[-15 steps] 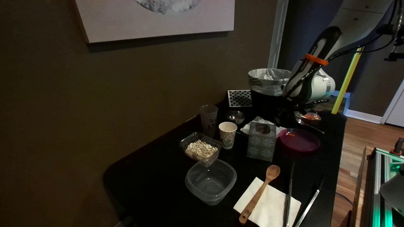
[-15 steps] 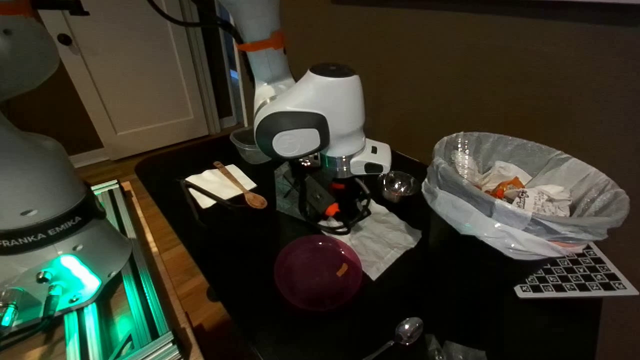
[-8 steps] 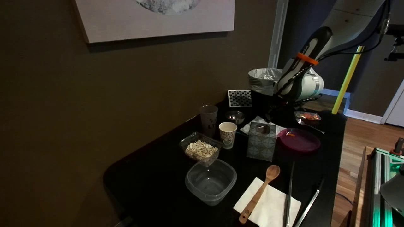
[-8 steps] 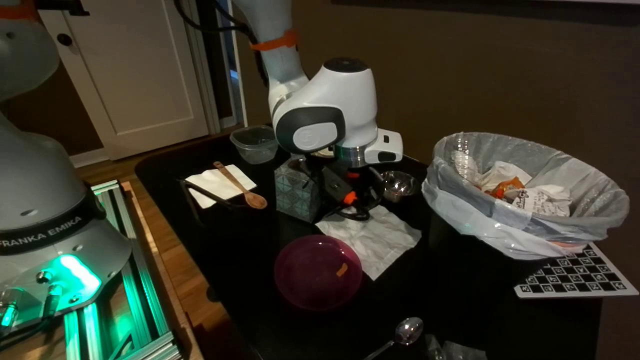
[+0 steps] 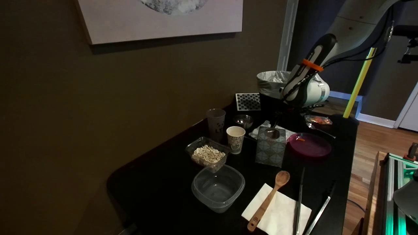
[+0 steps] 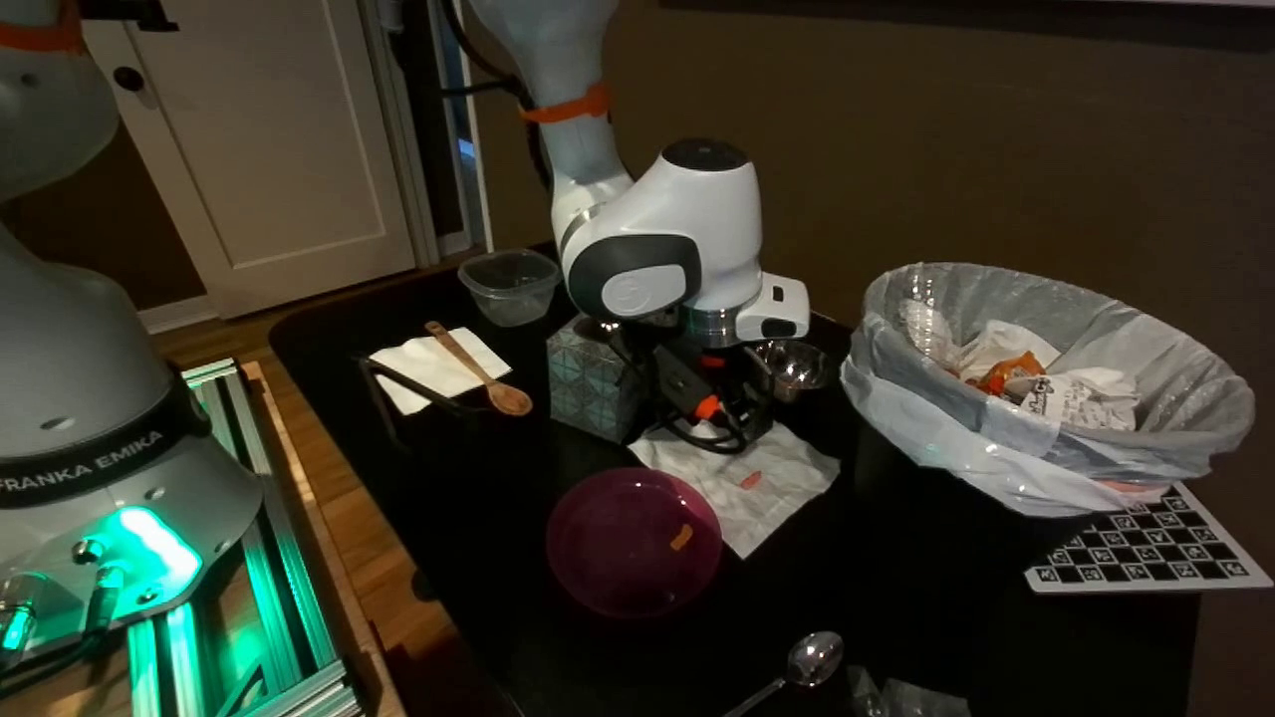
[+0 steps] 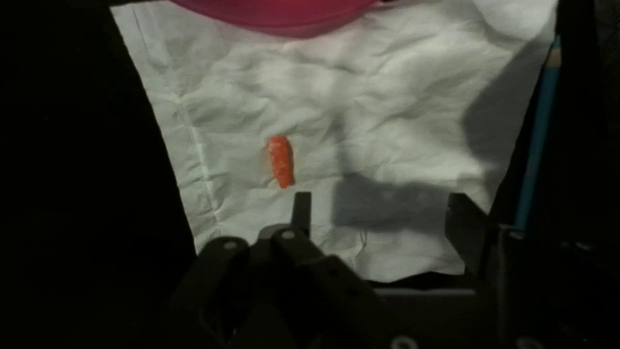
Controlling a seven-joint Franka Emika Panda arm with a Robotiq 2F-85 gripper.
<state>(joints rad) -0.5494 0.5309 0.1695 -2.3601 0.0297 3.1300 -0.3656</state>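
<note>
Desk (image 5: 156, 189), black and dimly lit, runs along a brown wall (image 5: 137, 114) that carries one pale canvas (image 5: 163, 24); wooden floor (image 5: 365, 156) shows past its open edge, and one white door (image 6: 279, 149) stands well beyond the hand (image 7: 378, 208). The single white arm (image 6: 687, 234) bends down over the desk, the hand above one crumpled white sheet (image 7: 387, 97), its two fingers apart with bare paper showing between them. One orange piece (image 7: 280, 162) lies on that sheet, just ahead of the finger at the left of the wrist view; one blue stick (image 7: 537, 131) lies along the sheet's edge, near the other finger. One patterned box (image 6: 593, 388) stands just beside the hand, one metal bowl (image 6: 797, 380) near it. One purple plate (image 6: 618, 568), bearing one orange strip (image 6: 681, 538), is near the hand; one metal spoon (image 6: 817, 657) lies past it. One lined bin (image 6: 946, 458) stands apart from the hand; farther off are two cups (image 5: 235, 140), two clear tubs (image 5: 218, 204) and one wooden spoon (image 5: 269, 199).
</note>
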